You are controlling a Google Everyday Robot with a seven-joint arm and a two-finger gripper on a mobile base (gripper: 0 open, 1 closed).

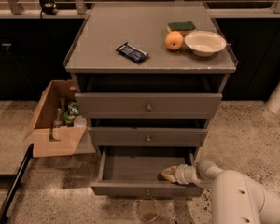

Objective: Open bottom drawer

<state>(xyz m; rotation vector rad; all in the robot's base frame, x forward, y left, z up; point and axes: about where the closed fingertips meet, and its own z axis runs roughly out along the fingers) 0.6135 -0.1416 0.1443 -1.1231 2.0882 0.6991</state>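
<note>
The bottom drawer [144, 189] of the grey cabinet stands pulled out, showing its shallow bare tray [135, 164] and a small round knob at the centre of the front panel. My gripper [169, 174] reaches in from the lower right on a white arm. It sits inside the drawer at the right, just behind the front panel. The two drawers above, the middle one [148, 136] and the top one [148, 106], stand partly open.
On the cabinet top [102, 36] lie a dark snack packet [132, 52], an orange [174, 40], a green sponge [183, 26] and a white bowl [205, 43]. An open cardboard box [56, 120] with bottles stands on the floor at the left. A white post [279, 94] rises at the right.
</note>
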